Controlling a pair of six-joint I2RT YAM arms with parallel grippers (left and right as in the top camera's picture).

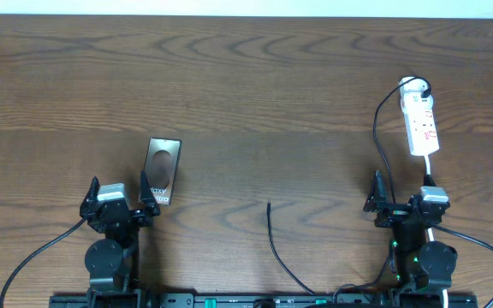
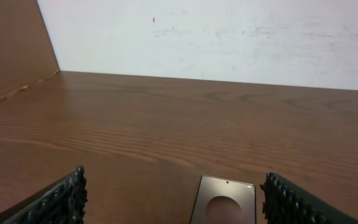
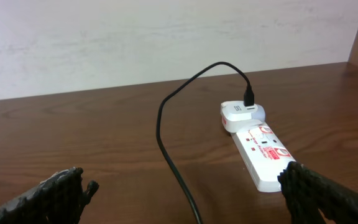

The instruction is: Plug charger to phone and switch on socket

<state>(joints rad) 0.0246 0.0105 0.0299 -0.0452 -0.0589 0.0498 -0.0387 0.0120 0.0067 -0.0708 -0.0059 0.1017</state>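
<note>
The phone (image 1: 163, 168) lies flat on the wooden table, just ahead of my left gripper (image 1: 118, 195) and toward its right finger. In the left wrist view the phone (image 2: 224, 199) lies between the open fingers (image 2: 173, 202). The socket (image 1: 422, 120) is a white power strip at the far right, with a white adapter plugged in at its far end. The charger cable (image 1: 377, 128) runs from that adapter; its free plug tip (image 1: 269, 204) lies at the table's middle front. My right gripper (image 1: 400, 197) is open and empty before the socket (image 3: 260, 152), with the cable (image 3: 166, 146) between the fingers (image 3: 188, 199).
The socket's white cord (image 1: 427, 167) runs toward the right arm's base. Thicker black arm cables (image 1: 32, 261) trail at the front corners. A pale wall (image 2: 229, 37) stands behind the table's far edge.
</note>
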